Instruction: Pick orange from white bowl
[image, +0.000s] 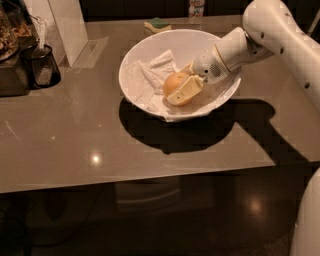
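Observation:
The orange (172, 80) lies in the white bowl (140, 55) on its crumpled white cloth lining (145, 80), near the bowl's middle. My gripper (176, 89) reaches into the bowl from the right and is closing on the orange. One cream-coloured finger (184, 92) is at the fruit's near right side. The other finger is mostly hidden behind the fruit. The orange sits low in the bowl, close to the cloth.
The bowl stands on a glossy brown table (100, 140). A yellow-and-green sponge (157, 24) and a bottle (196, 9) lie behind the bowl. A black cup (44, 65) and a dark appliance (12, 55) stand at the left. A white box (70, 27) stands behind them.

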